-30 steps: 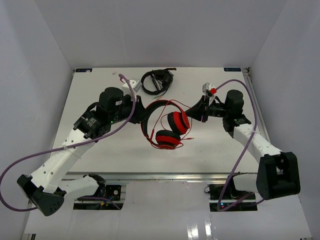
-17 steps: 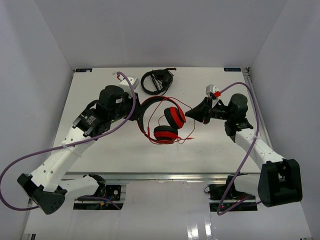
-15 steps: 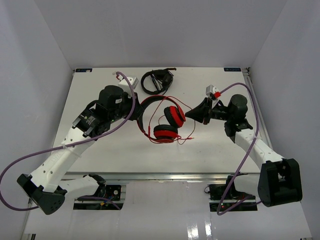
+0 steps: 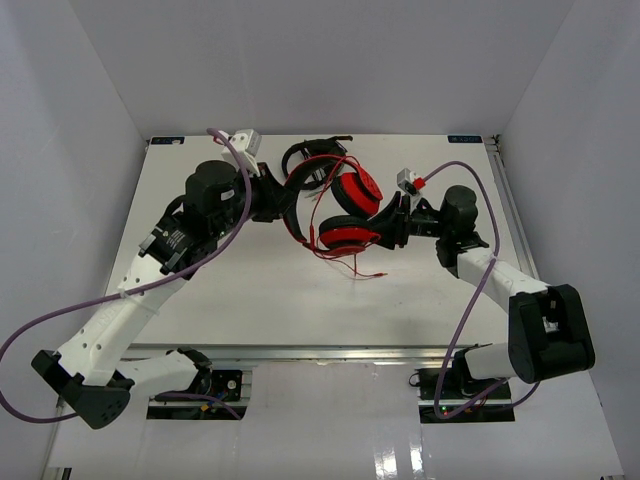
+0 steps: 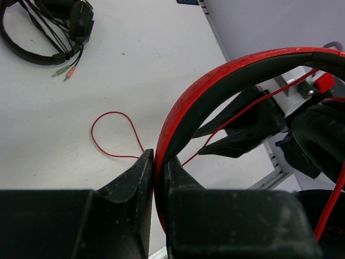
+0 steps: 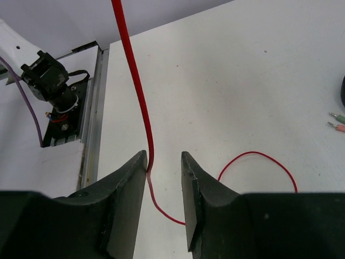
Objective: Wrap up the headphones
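The red headphones (image 4: 350, 212) hang above the table, held by the headband (image 5: 215, 86). My left gripper (image 4: 284, 204) is shut on that headband, which sits pinched between its fingers in the left wrist view (image 5: 159, 164). The two red ear cups hang right of it, one (image 4: 357, 190) above the other (image 4: 349, 238). My right gripper (image 4: 387, 229) is open just right of the lower cup. In the right wrist view (image 6: 164, 162) the thin red cable (image 6: 132, 81) runs down through the gap against the left finger. The cable's loose end lies looped on the table (image 4: 362, 271).
Black headphones (image 4: 312, 160) with a black cable lie at the table's far edge, just behind the red ones; they also show in the left wrist view (image 5: 48, 32). Their green and pink plugs (image 6: 337, 121) lie near the cable loop (image 6: 259, 162).
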Motion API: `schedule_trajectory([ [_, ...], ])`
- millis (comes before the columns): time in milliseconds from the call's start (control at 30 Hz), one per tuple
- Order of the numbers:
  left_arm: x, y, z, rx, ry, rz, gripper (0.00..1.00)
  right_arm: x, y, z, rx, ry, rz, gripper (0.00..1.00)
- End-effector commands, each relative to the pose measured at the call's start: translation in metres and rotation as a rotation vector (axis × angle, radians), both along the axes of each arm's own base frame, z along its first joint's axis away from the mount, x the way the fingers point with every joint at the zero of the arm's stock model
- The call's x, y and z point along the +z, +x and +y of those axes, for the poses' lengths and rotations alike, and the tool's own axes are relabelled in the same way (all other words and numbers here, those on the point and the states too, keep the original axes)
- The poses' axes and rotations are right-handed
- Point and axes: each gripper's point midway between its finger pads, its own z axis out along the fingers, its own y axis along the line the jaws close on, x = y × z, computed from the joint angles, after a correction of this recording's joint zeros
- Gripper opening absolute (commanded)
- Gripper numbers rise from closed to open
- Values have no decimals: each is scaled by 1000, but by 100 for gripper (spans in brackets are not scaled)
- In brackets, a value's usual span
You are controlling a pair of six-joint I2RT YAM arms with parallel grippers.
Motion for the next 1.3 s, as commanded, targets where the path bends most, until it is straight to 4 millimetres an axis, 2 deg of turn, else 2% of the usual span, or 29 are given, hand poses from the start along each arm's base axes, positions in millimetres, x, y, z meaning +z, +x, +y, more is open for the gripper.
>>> schedule_trajectory([
  [0,57,1,-11,7,-212,-56,0,34,5,14,36,61,-89,46],
  [200,65,10,-7,76,-257,-52,0,39,15,31,15,101,-58,76],
  [333,70,15,-5,109,-279,-50,0,35,20,43,-11,105,-32,87],
  [467,76,20,-1,157,-315,-47,0,19,20,58,-50,78,-47,97],
  [700,92,27,10,250,-395,-53,0,-2,27,62,-146,71,-80,98],
  [767,95,30,14,287,-417,-51,0,-10,22,61,-138,69,-84,98],
  [967,116,42,38,442,-504,-82,0,-36,-9,64,-30,48,-164,95],
  [1100,121,51,34,462,-534,-72,0,-48,-27,79,52,26,-174,91],
  [1267,128,54,31,462,-562,-69,0,-49,-28,91,72,24,-171,85],
])
